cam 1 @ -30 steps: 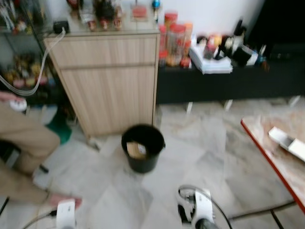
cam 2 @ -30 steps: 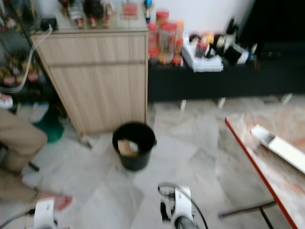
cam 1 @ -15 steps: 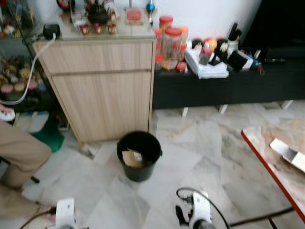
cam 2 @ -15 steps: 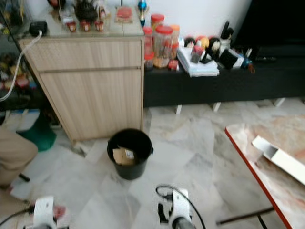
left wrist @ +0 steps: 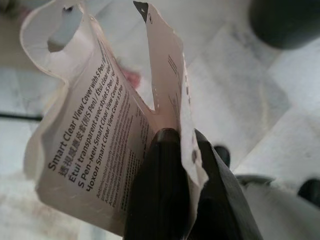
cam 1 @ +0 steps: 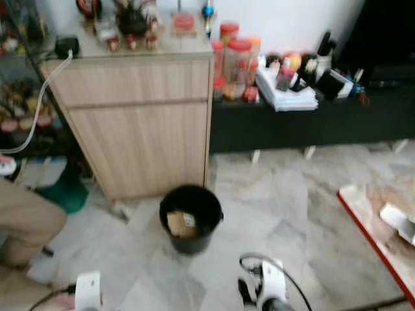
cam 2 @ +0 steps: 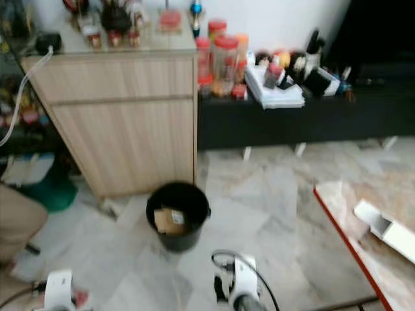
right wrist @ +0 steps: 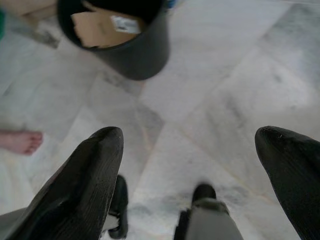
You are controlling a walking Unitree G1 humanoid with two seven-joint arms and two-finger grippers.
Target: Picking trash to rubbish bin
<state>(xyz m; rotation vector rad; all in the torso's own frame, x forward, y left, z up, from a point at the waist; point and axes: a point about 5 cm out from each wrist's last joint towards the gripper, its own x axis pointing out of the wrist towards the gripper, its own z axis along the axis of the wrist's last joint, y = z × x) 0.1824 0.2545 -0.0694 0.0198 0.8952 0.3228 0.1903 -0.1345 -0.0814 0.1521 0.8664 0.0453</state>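
**A:** How do the jaws stand?

**B:** The left gripper (left wrist: pixel 172 150) is clamped tight on a piece of printed packaging (left wrist: pixel 100 135), a torn white sleeve for a phone cover; the fingers pinch it near one edge and the rest flops free above them. The right gripper (right wrist: pixel 187 150) is spread wide with nothing between its fingers, pointing down at the marble floor (cam 1: pixel 292 214).

**A:** And the black bin (cam 1: pixel 190 218)?

**B:** It stands on the floor just in front of the wooden cabinet (cam 1: pixel 139 123), with cardboard (cam 1: pixel 180 223) already inside it. Both arms are on the near side of the bin, the left one off to its left and well short of the rim.

**A:** What could go wrong?

**B:** I'd judge the release is the risk. The packaging is light and curled, so if it is let go before the gripper is over the bin's mouth, it may flutter and land beside the bin. A person's foot (right wrist: pixel 20 141) is near the bin's left, so the approach has little room there.
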